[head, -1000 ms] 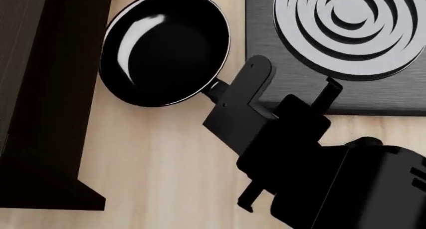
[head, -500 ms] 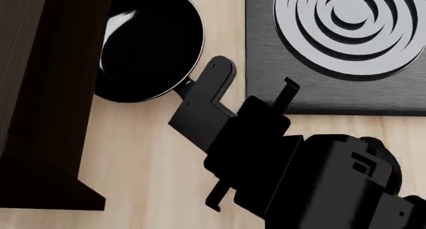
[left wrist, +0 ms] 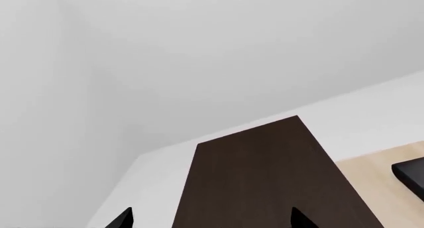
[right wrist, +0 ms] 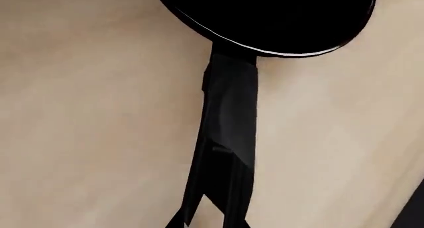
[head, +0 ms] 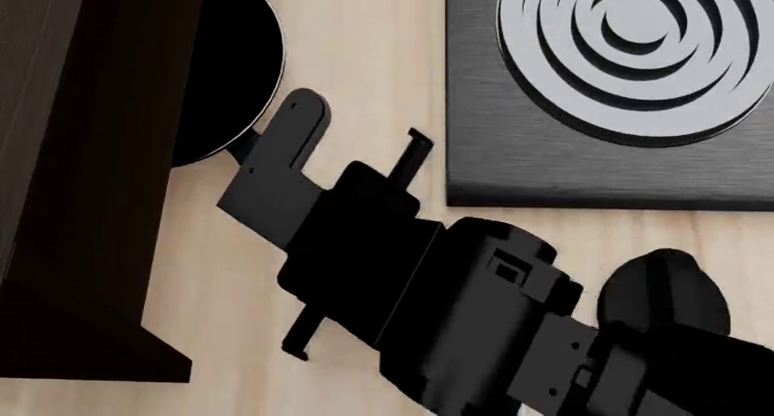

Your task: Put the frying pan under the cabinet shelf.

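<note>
Pale wood counter (head: 351,90) carries everything in the head view. Along its left side stands the dark brown cabinet shelf (head: 72,162), and the frying pan (head: 236,72) lies partly beneath its top, only a black crescent with a thin pale rim showing. The right hand (head: 260,153) is clamped on the pan's short handle (right wrist: 229,104). A square black burner plate (head: 604,99) with pale rings lies well apart to the right. The left hand (left wrist: 208,223) shows just two dark fingertips spread apart above the cabinet top.
</note>
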Controlling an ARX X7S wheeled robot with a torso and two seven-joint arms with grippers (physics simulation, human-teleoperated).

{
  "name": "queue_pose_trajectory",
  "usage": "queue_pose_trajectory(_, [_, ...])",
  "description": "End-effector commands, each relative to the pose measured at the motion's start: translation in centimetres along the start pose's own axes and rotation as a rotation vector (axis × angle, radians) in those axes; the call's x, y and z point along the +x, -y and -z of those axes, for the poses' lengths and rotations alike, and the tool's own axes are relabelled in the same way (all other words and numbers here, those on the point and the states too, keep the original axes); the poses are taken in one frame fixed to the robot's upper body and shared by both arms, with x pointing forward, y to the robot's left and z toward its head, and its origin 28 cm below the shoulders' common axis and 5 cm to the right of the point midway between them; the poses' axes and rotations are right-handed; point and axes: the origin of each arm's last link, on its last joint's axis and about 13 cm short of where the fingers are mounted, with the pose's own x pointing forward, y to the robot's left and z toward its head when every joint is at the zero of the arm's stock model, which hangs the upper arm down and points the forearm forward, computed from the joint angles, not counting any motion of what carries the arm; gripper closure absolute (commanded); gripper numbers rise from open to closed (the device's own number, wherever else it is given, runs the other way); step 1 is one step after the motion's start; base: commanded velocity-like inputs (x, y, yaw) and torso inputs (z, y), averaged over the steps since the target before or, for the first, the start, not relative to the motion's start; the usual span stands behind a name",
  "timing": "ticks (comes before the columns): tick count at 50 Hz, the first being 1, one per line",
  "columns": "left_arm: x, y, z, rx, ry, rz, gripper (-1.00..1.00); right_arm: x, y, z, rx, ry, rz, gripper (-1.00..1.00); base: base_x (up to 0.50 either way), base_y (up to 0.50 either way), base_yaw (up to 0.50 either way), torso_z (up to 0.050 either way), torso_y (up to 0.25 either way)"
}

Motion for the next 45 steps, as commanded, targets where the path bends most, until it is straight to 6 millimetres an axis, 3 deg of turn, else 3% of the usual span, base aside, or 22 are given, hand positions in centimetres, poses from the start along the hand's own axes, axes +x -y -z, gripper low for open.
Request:
queue_pose_trajectory(1, [0.1,-0.2,0.4,0.021,-0.018,-0.014,-1.0,2.2,-1.5,-2.4,0.014,0.105,-0.161,1.0,0.0,0.0,0.0,0.0,0.0])
queue_pose_trajectory(13, [0.7,0.0,1.4,0.031,-0.042,-0.018,-1.0,4.3,-1.7,-4.4,0.026,0.173,-0.208,1.0,0.01,0.01,0.02,0.0,-0.011])
queue_pose_trajectory(23, [0.6,0.0,1.6,0.036,-0.049,-0.019,-1.0,4.8,-1.7,-5.6,0.05,0.219,-0.23,1.0,0.02,0.02,0.03,0.0,-0.022])
queue_pose_trajectory(28, [0.5,-0.1,1.7,0.034,-0.051,-0.023,-1.0,4.4,-1.7,-5.0,0.069,0.212,-0.232,1.0,0.02,0.02,0.03,0.0,-0.024])
queue_pose_trajectory(29, [0.4,-0.1,1.7,0.032,-0.051,-0.022,-1.0,4.3,-1.7,-4.7,0.064,0.199,-0.229,-1.0,0.02,0.02,0.03,0.0,-0.024])
queue_pose_trajectory(45, [0.4,0.0,1.6,0.018,-0.047,-0.013,-1.0,1.6,-0.5,-2.3,0.084,0.11,-0.165,-1.0,0.0,0.01,0.01,0.0,-0.008])
